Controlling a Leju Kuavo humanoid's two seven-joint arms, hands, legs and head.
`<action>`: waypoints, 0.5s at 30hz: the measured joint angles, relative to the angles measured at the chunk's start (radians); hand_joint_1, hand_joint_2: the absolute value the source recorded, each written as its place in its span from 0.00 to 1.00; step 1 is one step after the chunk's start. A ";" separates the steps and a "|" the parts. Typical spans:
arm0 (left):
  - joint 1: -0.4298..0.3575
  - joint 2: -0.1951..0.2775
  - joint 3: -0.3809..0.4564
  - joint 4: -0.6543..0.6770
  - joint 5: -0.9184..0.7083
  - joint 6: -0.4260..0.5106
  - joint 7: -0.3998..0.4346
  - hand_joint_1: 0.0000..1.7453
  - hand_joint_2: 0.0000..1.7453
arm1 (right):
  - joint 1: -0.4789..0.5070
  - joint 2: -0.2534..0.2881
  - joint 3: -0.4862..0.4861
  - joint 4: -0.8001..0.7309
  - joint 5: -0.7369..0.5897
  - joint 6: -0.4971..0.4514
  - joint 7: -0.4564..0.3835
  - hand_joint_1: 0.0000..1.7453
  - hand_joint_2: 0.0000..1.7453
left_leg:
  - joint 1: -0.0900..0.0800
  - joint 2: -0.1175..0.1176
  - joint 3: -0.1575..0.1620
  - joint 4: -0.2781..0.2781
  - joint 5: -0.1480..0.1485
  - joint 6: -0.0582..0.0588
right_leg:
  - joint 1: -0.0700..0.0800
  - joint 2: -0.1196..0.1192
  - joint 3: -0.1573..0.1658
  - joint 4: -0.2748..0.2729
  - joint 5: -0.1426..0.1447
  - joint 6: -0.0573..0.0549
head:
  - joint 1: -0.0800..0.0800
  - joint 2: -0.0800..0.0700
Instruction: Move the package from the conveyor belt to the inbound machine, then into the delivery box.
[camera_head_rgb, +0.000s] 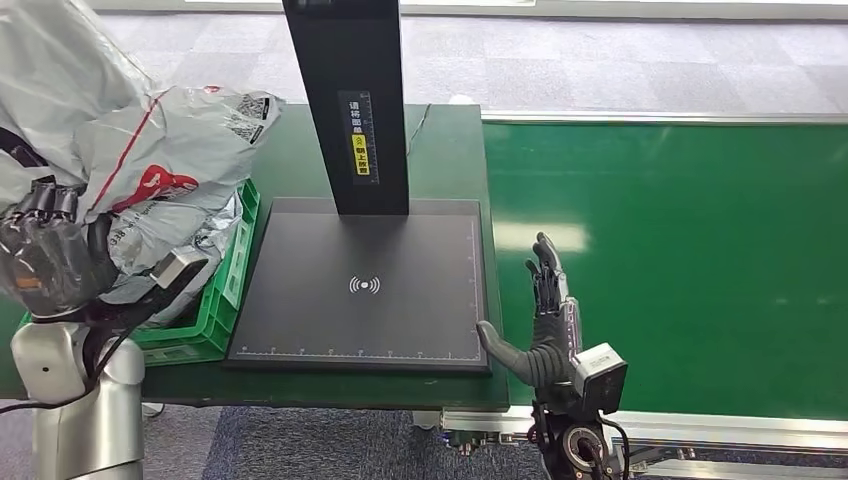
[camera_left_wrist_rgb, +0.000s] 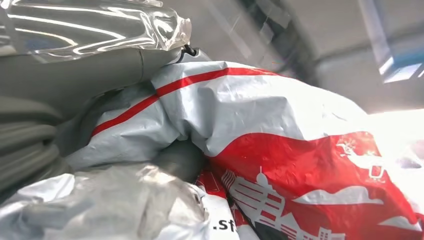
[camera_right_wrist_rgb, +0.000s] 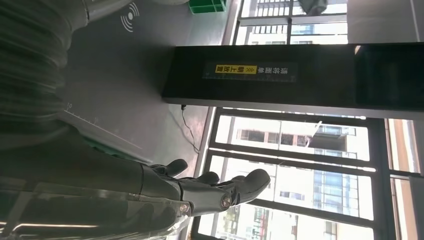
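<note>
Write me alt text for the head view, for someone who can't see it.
The robot's left hand holds a grey and red plastic package above a green crate at the left. In the middle lies a black scanner pad with a black post. The right hand, fingers apart and holding nothing, is at the green conveyor belt's near edge.

Bright window glare, blurred wrist close-ups

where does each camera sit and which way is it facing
Head view: high on the body, looking down at the scanner pad, green belt and crate; both arms show.
Left wrist view: behind the left hand, against the package.
Right wrist view: behind the open right hand, facing the scanner post, shared with the head view.
</note>
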 joint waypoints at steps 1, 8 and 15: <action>-0.022 0.020 -0.003 0.058 -0.029 -0.019 0.069 1.00 1.00 | 0.002 0.002 -0.001 -0.007 0.004 0.002 0.007 0.00 1.00 | 0.000 0.000 0.000 0.000 0.000 0.000 | 0.000 0.000 0.000 0.000 0.000 0.000 | 0.000 0.000; -0.113 0.119 -0.097 0.398 0.040 -0.319 0.293 1.00 1.00 | 0.009 0.015 -0.033 -0.035 0.053 0.063 0.034 0.00 1.00 | 0.000 0.000 0.000 0.000 0.000 0.000 | 0.000 0.000 0.000 0.000 0.000 0.000 | 0.000 0.000; -0.102 0.168 -0.179 0.460 0.159 -0.474 0.313 0.68 1.00 | 0.003 0.022 -0.057 -0.034 0.080 0.087 0.035 0.00 1.00 | -0.001 -0.004 0.002 -0.001 -0.001 0.000 | -0.001 -0.003 0.005 0.000 -0.002 0.001 | 0.000 0.000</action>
